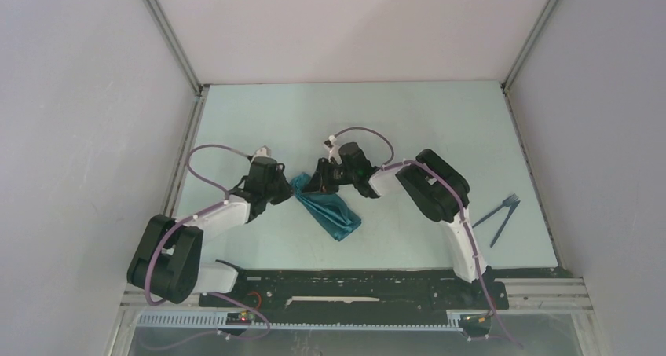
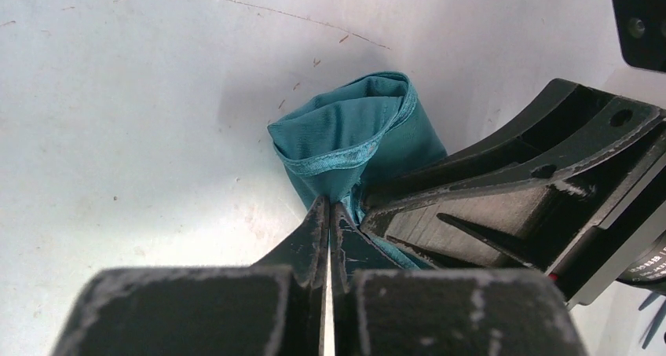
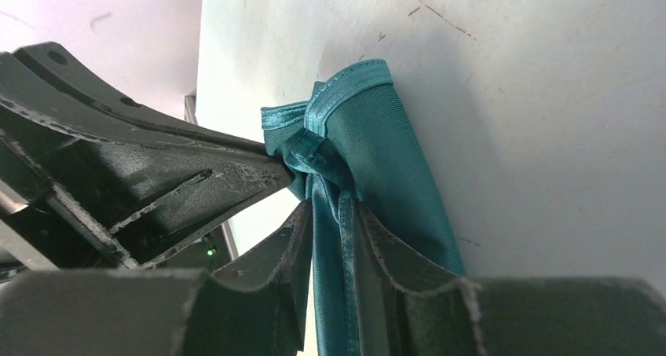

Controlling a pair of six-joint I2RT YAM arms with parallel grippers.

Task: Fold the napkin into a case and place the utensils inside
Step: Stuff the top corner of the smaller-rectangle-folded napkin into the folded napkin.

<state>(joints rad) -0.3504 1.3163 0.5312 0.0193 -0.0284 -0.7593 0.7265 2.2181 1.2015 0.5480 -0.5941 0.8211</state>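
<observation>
Two grippers meet at the far end of the napkin (image 1: 330,211), near the middle of the table (image 1: 408,120). L gripper (image 2: 330,211): jaws pressed tight together, clamped on a bunched corner of the teal cloth, w/ the hemmed edge looping up just past the tips. R gripper (image 3: 334,226): jaws part-way apart, cloth strands running down betw. them; can't tell if they press it. Napkin is crumpled into a rough narrow strip, slanting from the grippers toward the near edge, its lower end resting on the table. Utensils (image 1: 499,212) lie at the far R side, just beside each other, well apart from the cloth, not inside it.
</observation>
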